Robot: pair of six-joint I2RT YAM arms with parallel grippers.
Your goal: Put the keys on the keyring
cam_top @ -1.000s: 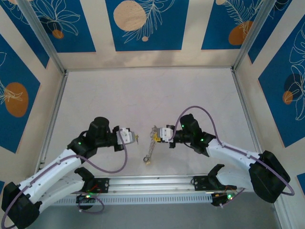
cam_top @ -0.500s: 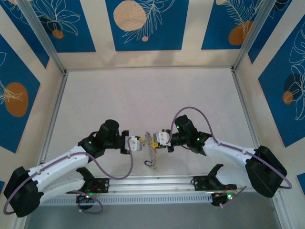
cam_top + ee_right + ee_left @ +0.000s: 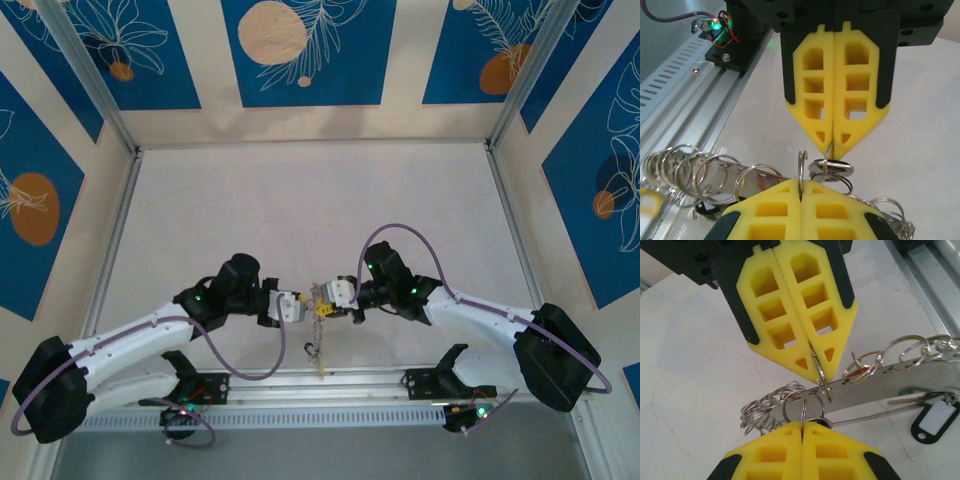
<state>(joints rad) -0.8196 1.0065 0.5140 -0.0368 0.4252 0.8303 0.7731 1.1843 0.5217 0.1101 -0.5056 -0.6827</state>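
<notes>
**Arms.** The left arm (image 3: 135, 340) and the right arm (image 3: 480, 318), both white links with black joints, reach inward from the near corners of the table. Each is bent at the elbow, and their wrists meet nose to nose just ahead of the bases. A purple cable (image 3: 420, 232) loops over each wrist.

**Grippers.** The left gripper (image 3: 298, 307) (image 3: 802, 426) (image 3: 832, 146) has its yellow fingers pressed together. It is clamped on the keyring, with one small split ring pinched edge-on at the tips. The right gripper (image 3: 337, 294) (image 3: 800, 184) (image 3: 816, 374) is likewise closed on the keyring, nipping a neighbouring split ring. The two sets of tips point at each other, nearly touching.

**Keyring** (image 3: 318, 303) (image 3: 890, 380) (image 3: 762, 176). It is held off the table between the grippers. In the wrist views it shows as a flat, shiny silver band.

**Split rings** (image 3: 900, 347) (image 3: 675, 165). Many thin silvery loops are threaded along the band and bunched near the fingertips.

**Keys** (image 3: 912, 400). They are small and silvery, lying under the band. In the top view a strand (image 3: 319, 335) trails toward the near edge.

**Black tag** (image 3: 934, 421). An oval tag with a pale label window lies beside a key.

**Walls** (image 3: 300, 50). These are cream panels with blue leaf-and-orange-disc prints.

**Table** (image 3: 300, 200). The top is off-white and faintly veined, with an aluminium frame.

**Rail** (image 3: 320, 385) (image 3: 700, 85). A slotted metal rail runs along the near edge and carries the arm bases.
</notes>
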